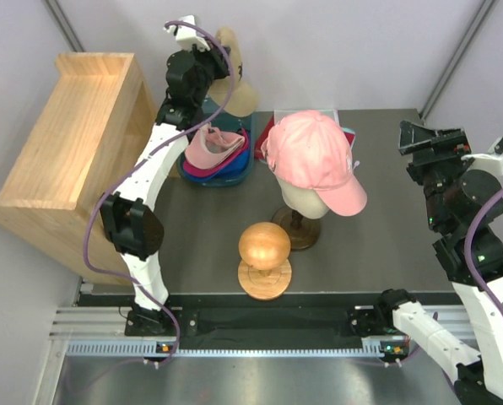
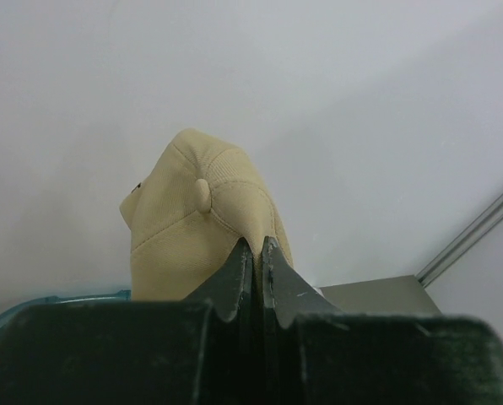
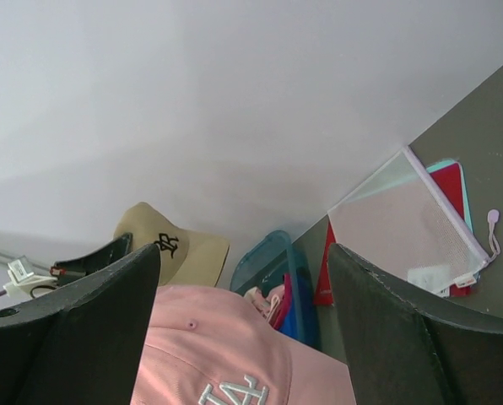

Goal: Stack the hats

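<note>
Tan cap point(image 2: 201, 219) pinched at its rim in the clamped left gripper point(image 2: 253, 245), held above and behind the bin point(image 3: 264, 253), probably for lowering onto the caps point(image 1: 213, 152) stacked inside it; right gripper point(image 3: 245, 253) spread wide, empty, well right of the bin.

Pink cap point(image 3: 222, 337) bears white letters, apparently LA; black monogram on tan cap point(image 3: 197, 253) illegible.

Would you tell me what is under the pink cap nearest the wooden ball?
A cream mannequin head on a wooden base; the pink cap hides the head's top.
</note>
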You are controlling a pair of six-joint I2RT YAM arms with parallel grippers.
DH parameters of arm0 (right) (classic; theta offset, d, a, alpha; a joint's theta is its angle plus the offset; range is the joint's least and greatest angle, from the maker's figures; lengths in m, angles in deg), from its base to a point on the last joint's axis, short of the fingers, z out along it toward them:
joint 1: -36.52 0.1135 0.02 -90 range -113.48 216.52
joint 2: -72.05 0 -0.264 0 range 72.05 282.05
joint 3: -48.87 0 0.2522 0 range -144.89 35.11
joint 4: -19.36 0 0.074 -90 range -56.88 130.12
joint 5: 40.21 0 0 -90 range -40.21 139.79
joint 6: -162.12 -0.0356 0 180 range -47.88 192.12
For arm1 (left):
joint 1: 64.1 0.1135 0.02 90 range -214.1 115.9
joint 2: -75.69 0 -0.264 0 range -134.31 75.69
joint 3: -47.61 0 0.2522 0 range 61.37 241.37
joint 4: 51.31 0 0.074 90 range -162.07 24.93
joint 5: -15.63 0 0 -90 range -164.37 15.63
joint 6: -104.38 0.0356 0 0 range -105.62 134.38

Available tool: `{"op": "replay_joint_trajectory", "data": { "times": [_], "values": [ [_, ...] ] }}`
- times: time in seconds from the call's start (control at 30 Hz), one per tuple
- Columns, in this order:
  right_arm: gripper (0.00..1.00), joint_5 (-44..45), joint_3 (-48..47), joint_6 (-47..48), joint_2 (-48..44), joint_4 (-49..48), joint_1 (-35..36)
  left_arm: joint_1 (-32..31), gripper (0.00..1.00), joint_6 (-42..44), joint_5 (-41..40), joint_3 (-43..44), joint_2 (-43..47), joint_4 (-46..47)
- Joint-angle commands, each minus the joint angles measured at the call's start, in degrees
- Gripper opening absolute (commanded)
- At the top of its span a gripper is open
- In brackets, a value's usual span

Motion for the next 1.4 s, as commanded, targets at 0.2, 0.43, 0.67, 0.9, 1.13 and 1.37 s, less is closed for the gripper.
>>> {"op": "replay_joint_trajectory", "data": {
  "times": [0.2, 0.43, 0.67, 0.9, 1.13, 1.37],
  "values": [
    [0.80, -1.01, -0.91, 1.78, 0.25, -1.30, -0.46, -3.10, 0.00, 4.78, -3.20, 7.38, 4.81, 4.44],
    [0.80, -2.94, -1.87, 2.23, 1.31, -2.96, -0.46, -4.24, 0.00, 6.71, -3.20, 7.20, 10.44, 5.67],
    [0.80, -7.25, -4.94, 0.29, 4.90, -8.50, -0.46, -5.82, 0.00, 7.86, -3.64, 6.68, 16.23, 7.61],
    [0.80, -16.64, -10.57, -1.11, 10.27, -15.44, -0.28, -9.85, 0.00, 5.85, -1.98, 7.29, 19.67, 9.19],
    [0.80, -27.19, -13.74, -1.56, 15.81, -24.59, 2.96, -13.90, 0.00, -2.07, 0.04, 5.97, 21.08, 12.88],
    [0.80, -29.23, -13.30, -1.91, 17.74, -28.19, 6.74, -19.87, 0.00, -5.32, 0.05, 5.53, 20.82, 14.29]
  ]
}}
